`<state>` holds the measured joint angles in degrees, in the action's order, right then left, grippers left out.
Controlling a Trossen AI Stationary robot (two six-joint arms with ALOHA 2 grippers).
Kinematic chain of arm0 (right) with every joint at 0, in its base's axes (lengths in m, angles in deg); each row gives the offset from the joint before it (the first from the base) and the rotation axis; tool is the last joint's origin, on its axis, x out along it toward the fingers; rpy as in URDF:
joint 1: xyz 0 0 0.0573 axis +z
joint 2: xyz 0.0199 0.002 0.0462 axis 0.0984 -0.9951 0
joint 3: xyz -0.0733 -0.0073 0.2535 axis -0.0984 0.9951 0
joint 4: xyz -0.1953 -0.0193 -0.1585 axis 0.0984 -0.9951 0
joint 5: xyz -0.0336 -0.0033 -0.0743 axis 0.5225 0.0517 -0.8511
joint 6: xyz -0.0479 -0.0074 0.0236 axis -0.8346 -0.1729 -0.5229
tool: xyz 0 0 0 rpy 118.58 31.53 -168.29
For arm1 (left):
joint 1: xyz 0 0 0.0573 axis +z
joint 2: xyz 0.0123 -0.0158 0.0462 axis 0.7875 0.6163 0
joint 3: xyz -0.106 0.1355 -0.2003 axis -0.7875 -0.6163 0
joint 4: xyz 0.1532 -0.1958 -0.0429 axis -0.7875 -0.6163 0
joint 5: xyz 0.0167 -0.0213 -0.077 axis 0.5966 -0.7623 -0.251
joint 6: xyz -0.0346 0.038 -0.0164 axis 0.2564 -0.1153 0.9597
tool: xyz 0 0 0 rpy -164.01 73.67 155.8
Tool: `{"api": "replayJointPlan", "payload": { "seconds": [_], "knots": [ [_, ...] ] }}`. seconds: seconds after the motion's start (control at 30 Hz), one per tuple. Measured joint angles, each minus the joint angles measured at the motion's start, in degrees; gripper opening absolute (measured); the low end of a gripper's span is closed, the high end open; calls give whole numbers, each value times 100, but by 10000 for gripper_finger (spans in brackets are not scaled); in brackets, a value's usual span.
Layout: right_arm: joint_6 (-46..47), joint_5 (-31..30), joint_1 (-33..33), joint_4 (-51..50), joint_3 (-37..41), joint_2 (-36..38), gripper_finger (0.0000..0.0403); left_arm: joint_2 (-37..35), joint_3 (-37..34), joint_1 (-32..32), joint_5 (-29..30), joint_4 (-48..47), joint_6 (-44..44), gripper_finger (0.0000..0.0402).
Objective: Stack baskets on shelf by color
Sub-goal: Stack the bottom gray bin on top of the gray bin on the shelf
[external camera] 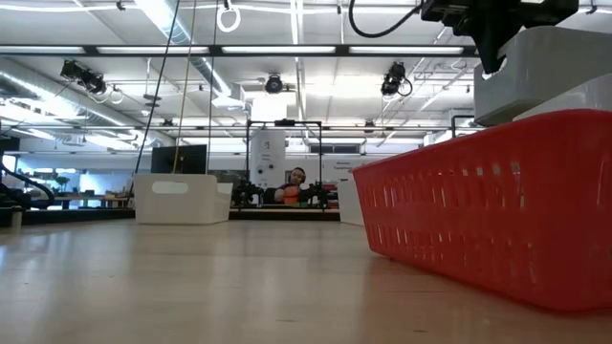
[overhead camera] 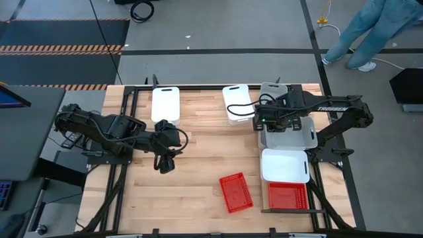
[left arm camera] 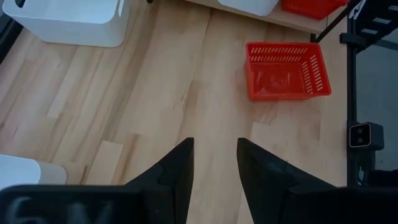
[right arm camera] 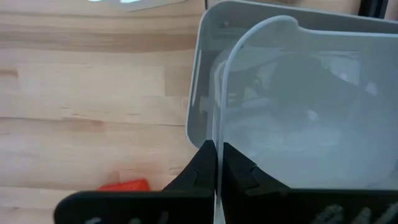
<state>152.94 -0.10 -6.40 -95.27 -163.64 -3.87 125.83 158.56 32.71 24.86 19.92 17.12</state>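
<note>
Nearest the low camera, a loose red basket (overhead camera: 236, 192) sits alone on the wooden surface (overhead camera: 192, 198), its mesh wall filling the right of that view (external camera: 497, 220). Just beside it, on the pale shelf (overhead camera: 263, 135) along the right edge, another red basket (overhead camera: 287, 196) sits at the near end, touching a white basket (overhead camera: 285, 165) next up the shelf. Farther along the shelf, the right gripper (overhead camera: 263, 121) has its fingers (right arm camera: 200, 169) pressed together on the thin rim of a grey basket (right arm camera: 311, 112), pinching it; this basket sits over or inside a second grey one (right arm camera: 200, 81) with a slightly wider rim showing around it. Cannot tell whether the held basket is fully seated or lifted. Left gripper (overhead camera: 165, 164) hovers over bare wood left of center, fingers (left arm camera: 177, 180) spread partway with nothing between them, apart from every basket. Toward the far edge, two white baskets stand on the surface: one left of center (overhead camera: 165, 104), one nearer the middle (overhead camera: 236, 104). Beyond the surface, a person's legs (overhead camera: 367, 33) on the floor at upper right.
</note>
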Motion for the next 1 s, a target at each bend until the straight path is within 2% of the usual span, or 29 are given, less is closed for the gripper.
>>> {"api": "replayJointPlan", "payload": {
  "seconds": [0.27, 0.7, 0.83, 1.0],
  "knots": [
    [-201, 188, -171, 140, 0, 5, 9, 0, 0, 7, 1, 54, 9, 128],
    [-435, 90, -435, 108, 5, -12, 12, 0, 0, 7, 1, 53, 5, 128],
    [-453, 34, -513, 74, 86, -12, 27, 0, 0, 4, 1, 50, 4, 128],
    [-517, 55, -583, 94, 296, -12, 68, 0, 0, 4, 1, 45, 4, 128]
  ]
}}
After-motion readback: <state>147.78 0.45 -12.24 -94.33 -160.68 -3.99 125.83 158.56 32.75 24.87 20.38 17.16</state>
